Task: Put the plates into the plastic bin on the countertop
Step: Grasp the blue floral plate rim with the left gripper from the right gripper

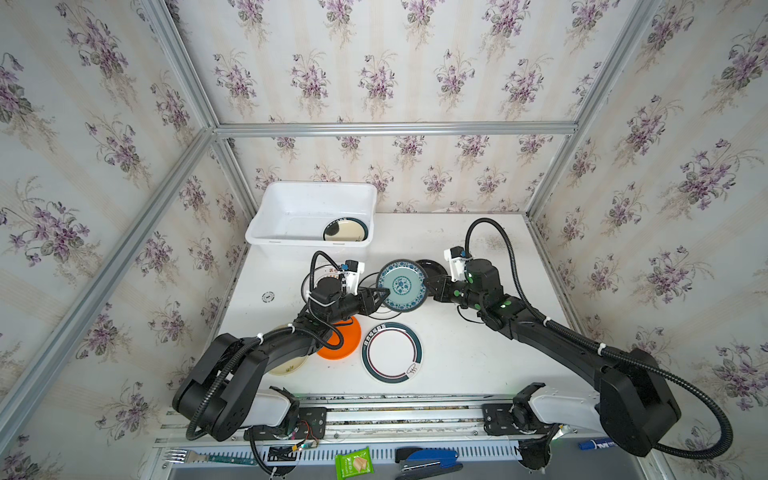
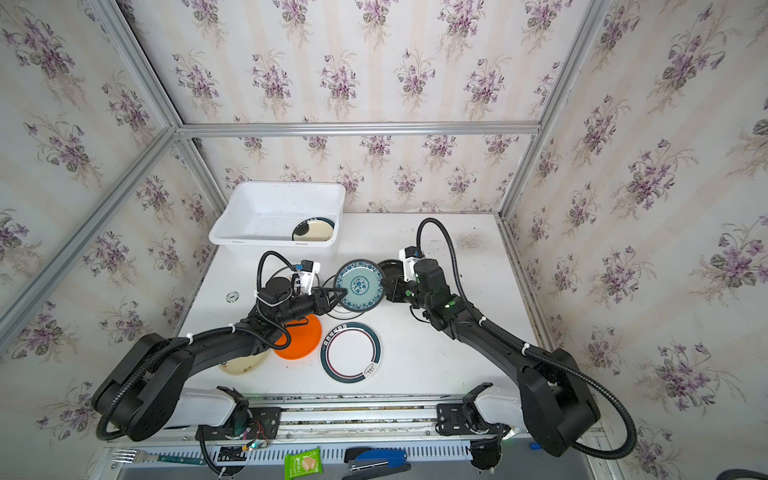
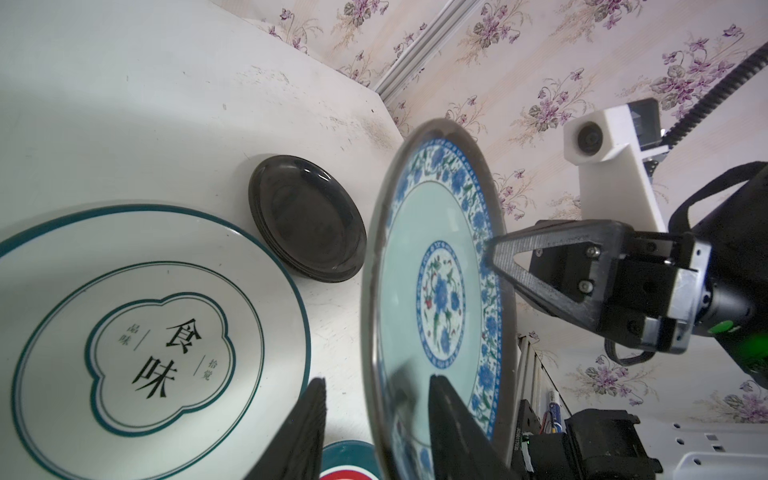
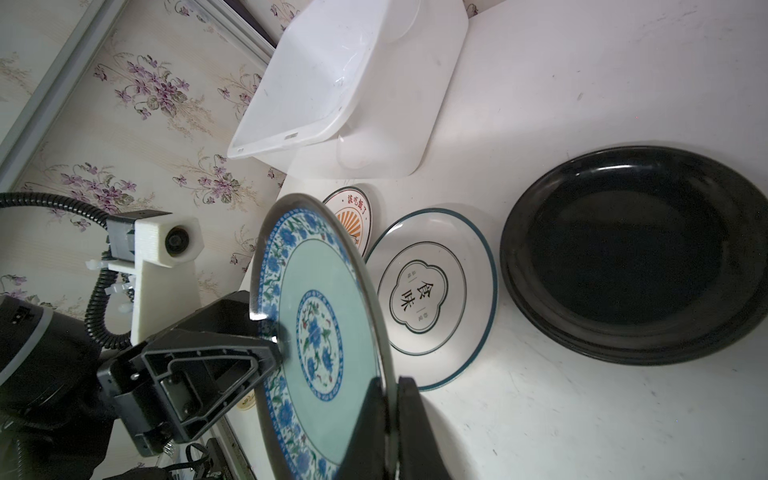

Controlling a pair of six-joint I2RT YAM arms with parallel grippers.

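Note:
A blue patterned plate [image 1: 402, 286] [image 4: 316, 332] hangs tilted above the countertop [image 1: 478, 357], between both grippers. My right gripper [image 4: 390, 379] [image 1: 430, 286] is shut on its rim. My left gripper [image 3: 378, 378] [image 1: 384, 296] straddles the opposite rim, open, with one finger still off the plate. The plastic bin [image 1: 266, 232] stands at the back left and holds a black-rimmed cream plate [image 1: 345, 230]. On the countertop lie a black plate [image 4: 631, 257], a teal-banded white plate [image 3: 145, 332], a sunburst plate [image 4: 349, 216], an orange plate [image 1: 345, 340], a teal-rimmed plate [image 1: 392, 352] and a cream plate [image 1: 289, 365], partly under the left arm.
Aluminium frame rails [image 1: 390, 129] and floral walls close in the back and sides. Beyond the front rail lie a fork [image 1: 183, 457], a green packet [image 1: 354, 463] and a blue stapler [image 1: 428, 459]. A small round sticker [image 1: 268, 296] marks the left side.

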